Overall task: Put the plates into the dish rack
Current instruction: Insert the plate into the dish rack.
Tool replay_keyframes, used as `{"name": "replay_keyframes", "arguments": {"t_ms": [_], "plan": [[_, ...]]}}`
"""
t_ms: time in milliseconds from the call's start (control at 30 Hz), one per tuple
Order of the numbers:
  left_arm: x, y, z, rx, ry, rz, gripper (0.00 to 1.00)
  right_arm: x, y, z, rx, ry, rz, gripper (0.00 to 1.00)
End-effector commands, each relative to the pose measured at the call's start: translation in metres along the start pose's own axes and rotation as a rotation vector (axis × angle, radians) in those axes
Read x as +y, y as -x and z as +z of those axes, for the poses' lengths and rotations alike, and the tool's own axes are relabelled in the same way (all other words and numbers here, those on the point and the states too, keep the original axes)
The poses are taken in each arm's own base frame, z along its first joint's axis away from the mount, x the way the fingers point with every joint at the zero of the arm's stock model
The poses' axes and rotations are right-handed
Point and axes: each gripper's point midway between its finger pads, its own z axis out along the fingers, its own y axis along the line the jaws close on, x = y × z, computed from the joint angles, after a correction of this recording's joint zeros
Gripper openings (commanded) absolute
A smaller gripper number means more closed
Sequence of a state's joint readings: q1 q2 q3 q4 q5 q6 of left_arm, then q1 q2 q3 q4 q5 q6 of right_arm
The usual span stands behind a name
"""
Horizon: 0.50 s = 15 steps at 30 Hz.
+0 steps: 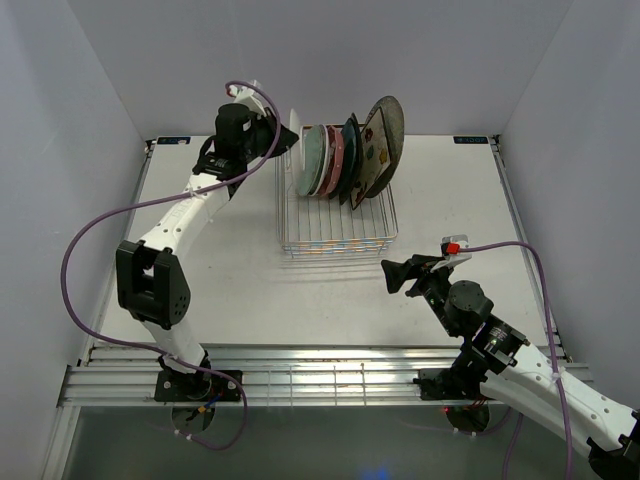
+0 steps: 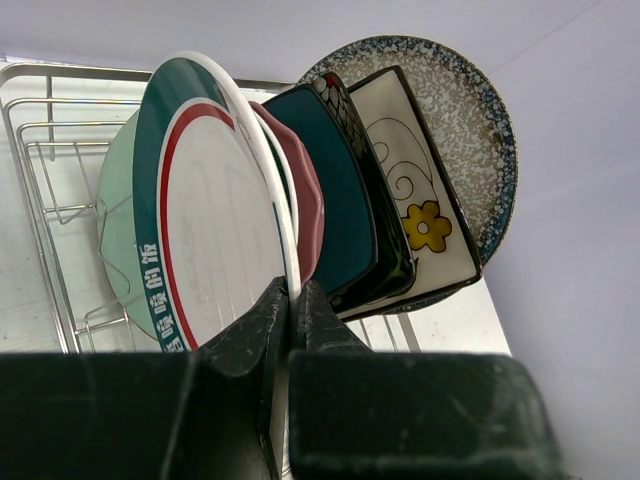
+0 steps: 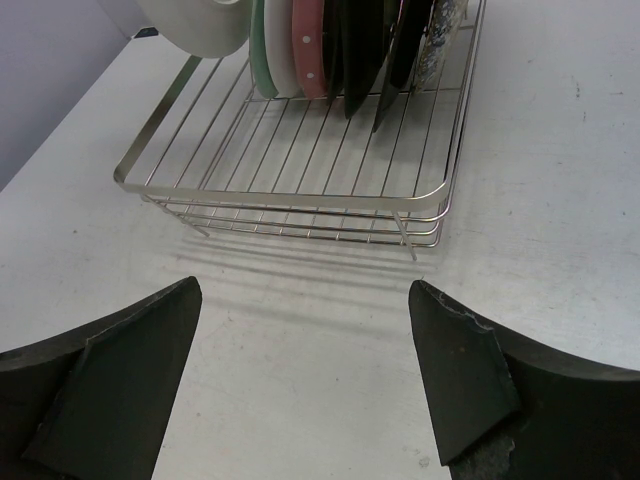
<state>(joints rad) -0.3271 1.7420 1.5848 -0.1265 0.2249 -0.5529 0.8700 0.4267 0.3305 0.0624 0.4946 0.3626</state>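
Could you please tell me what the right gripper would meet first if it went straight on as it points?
Most likely the near wire wall of the dish rack; only bare table lies between. The right gripper is open; depth is hard to judge.

Plates (image 1: 340, 160) lean (upright) in rack (image 1: 335, 235).

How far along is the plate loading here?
Nearly done. Six plates stand in the dish rack, from the speckled grey plate to the mint plate. In hand: the left gripper, jaws shut on the rim of the white teal-rimmed plate, holds it upright beside the mint one. Left: seat and release it. The right gripper hovers open in front of the rack.
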Motion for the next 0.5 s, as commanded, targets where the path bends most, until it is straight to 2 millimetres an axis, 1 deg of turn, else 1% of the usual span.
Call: {"name": "replay_keyframes", "arguments": {"t_ms": [0,167,467], "plan": [[-0.025,0.035,-0.008,-0.091,-0.086,0.017,0.00,0.003,0.012,0.001,-0.045,0.011,0.012,0.90],[-0.016,0.031,0.001,-0.074,-0.074,0.011,0.00,0.003,0.012,0.001,-0.045,0.011,0.012,0.90],[-0.003,0.032,0.013,-0.090,-0.041,0.030,0.00,0.003,0.012,0.001,-0.047,0.010,0.012,0.90]]}}
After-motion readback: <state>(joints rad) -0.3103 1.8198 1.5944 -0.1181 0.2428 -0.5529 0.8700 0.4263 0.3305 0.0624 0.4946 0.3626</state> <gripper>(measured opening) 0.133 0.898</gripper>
